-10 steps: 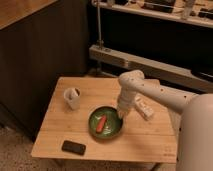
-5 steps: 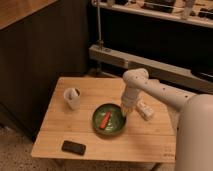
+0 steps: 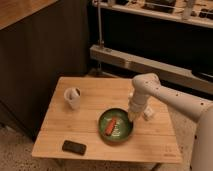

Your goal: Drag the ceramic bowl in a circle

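While the gripper (image 3: 133, 118) sits at the right rim of the green bowl (image 3: 116, 126), its jaws are drawn together. They appear pinched on that rim, though the contact itself is hard to make out. The bowl rests flat on the wooden table (image 3: 55, 131), a little right of centre and toward the front edge, with a red item (image 3: 109, 126) lying inside it. A white mug (image 3: 73, 97) stands well apart to the left, a dark phone (image 3: 74, 147) lies near the front left edge, and a small white object (image 3: 148, 114) is just beside the gripper on the right. Reaching and gripping look done — the circle itself is the open part, and nothing on the table shows how much of it is traced. The loop should have room if it keeps off the mug and the phone.
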`<state>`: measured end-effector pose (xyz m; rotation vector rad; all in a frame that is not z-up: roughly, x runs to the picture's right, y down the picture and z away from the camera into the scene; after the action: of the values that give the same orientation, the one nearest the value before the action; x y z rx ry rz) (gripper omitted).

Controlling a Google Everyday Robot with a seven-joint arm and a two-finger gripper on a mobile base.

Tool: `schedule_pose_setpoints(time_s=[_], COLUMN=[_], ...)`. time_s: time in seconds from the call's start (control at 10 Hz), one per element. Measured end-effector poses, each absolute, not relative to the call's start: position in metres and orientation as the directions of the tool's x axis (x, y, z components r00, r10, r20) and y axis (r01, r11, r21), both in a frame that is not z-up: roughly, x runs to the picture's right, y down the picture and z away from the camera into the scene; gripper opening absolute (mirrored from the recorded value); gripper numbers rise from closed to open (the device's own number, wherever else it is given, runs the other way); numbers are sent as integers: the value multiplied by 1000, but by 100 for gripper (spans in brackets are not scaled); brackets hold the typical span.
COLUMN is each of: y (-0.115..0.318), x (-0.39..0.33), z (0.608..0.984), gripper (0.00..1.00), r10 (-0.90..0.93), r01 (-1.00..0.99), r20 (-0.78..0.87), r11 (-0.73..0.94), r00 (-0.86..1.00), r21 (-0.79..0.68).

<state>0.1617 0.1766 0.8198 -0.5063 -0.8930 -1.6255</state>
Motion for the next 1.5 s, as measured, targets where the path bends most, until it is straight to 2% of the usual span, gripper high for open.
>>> schedule_pose_setpoints(time_s=[0.7, 1.2, 1.5], y=[179, 136, 137], x=[90, 103, 127], z=[815, 854, 857], gripper=[15, 15, 15], r10=[-611, -609, -607], r01=[921, 920, 920], r20=[696, 699, 700], r11=[-166, -151, -153], r00=[-377, -375, -376], r21=[352, 362, 362])
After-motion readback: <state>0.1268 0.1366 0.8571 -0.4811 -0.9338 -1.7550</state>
